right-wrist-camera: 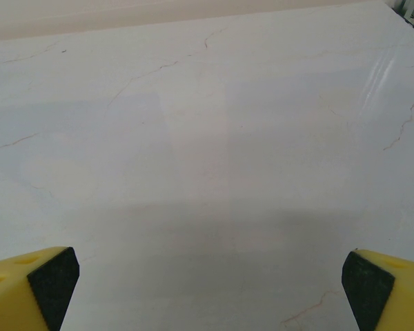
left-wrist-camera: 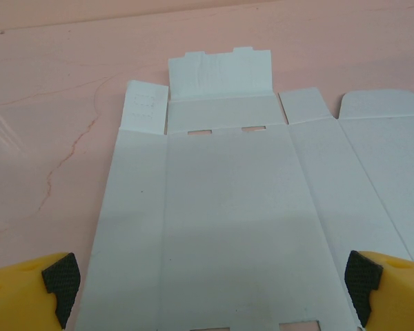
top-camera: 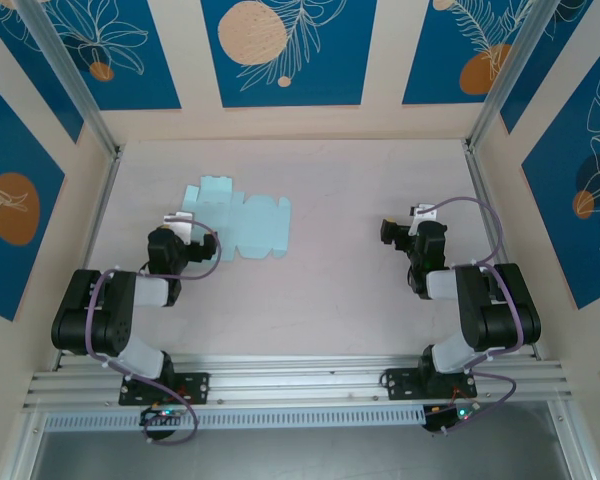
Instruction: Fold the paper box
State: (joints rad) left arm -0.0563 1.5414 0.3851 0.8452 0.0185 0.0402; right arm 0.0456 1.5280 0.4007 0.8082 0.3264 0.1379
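Note:
The paper box (top-camera: 238,218) lies flat and unfolded on the table, a pale light-blue die-cut sheet with tabs and flaps, left of centre. My left gripper (top-camera: 178,226) sits at the sheet's near left edge. From the left wrist the sheet (left-wrist-camera: 228,207) spreads out below and ahead of the open left gripper (left-wrist-camera: 210,286), whose yellow fingers (left-wrist-camera: 55,279) with black pads stand wide at both lower corners, nothing between them. My right gripper (top-camera: 392,233) hovers far to the right over bare table, open (right-wrist-camera: 210,283), its fingertips (right-wrist-camera: 369,283) wide apart and empty.
The table (top-camera: 360,290) is pale pink with faint marble veins. Walls with blue leaf panels (top-camera: 285,50) close it in at the back and sides. An aluminium rail (top-camera: 300,380) with both arm bases runs along the near edge.

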